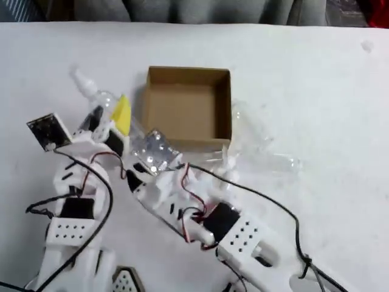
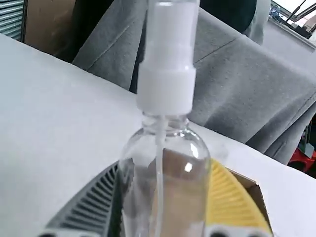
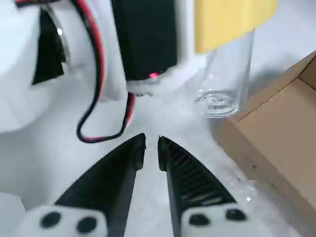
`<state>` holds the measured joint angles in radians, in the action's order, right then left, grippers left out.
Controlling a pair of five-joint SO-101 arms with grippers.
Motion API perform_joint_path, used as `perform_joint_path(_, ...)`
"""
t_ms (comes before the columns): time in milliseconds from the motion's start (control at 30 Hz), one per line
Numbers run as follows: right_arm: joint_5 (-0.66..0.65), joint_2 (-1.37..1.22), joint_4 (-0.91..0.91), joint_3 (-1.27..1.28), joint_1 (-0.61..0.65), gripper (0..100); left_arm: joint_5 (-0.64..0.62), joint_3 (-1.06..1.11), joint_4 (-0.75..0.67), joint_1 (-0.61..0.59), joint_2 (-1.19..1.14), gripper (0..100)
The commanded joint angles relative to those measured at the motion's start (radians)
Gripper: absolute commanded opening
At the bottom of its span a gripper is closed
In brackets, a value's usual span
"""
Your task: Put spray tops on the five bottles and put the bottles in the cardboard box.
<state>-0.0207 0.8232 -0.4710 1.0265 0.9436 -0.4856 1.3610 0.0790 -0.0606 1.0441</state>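
left gripper (image 2: 165,207) has a bottle (image 2: 163,158), spray top (image 2: 166,74) on
Its fingers pinch the bottle body, just beside the cardboard box (image 1: 188,76). The right gripper (image 3: 150,143) sits close by, fingers barely apart, holding nothing.

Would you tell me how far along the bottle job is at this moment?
Done: one spray top sits on a bottle. In hand: the left gripper holds that bottle beside the cardboard box, which is empty. Left: boxing it, then capping and boxing the clear bottles lying right of the box in the high view.
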Motion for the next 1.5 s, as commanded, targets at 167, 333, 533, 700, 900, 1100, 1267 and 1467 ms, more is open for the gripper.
perform_joint_path(167,0.137,0.024,0.194,0.083,0.025,1.8,-0.003,-0.091,0.103,0.016,0.045,2)
perform_joint_path(333,0.137,0.025,0.205,0.097,0.016,1.8,0.121,-0.089,0.293,0.094,0.208,2)
perform_joint_path(533,0.137,0.042,0.2,0.103,0.015,1.7,0.13,-0.066,0.422,0.157,0.394,2)
perform_joint_path(700,0.137,0.05,0.174,0.103,-0.031,1.7,0.13,-0.058,0.47,0.163,0.453,2)
perform_joint_path(900,0.137,0.041,0.18,0.103,-0.093,1.7,0.13,-0.058,0.525,0.165,0.522,2)
perform_joint_path(1100,0.135,0.041,0.182,0.103,-0.125,1.9,0.13,-0.058,0.572,0.226,0.576,2)
perform_joint_path(1267,0.135,0.041,0.203,0.101,-0.16,1.9,0.13,-0.058,0.588,0.231,0.585,2)
perform_joint_path(1467,0.135,0.045,0.2,0.104,-0.174,1.7,0.13,-0.058,0.58,0.223,0.584,2)
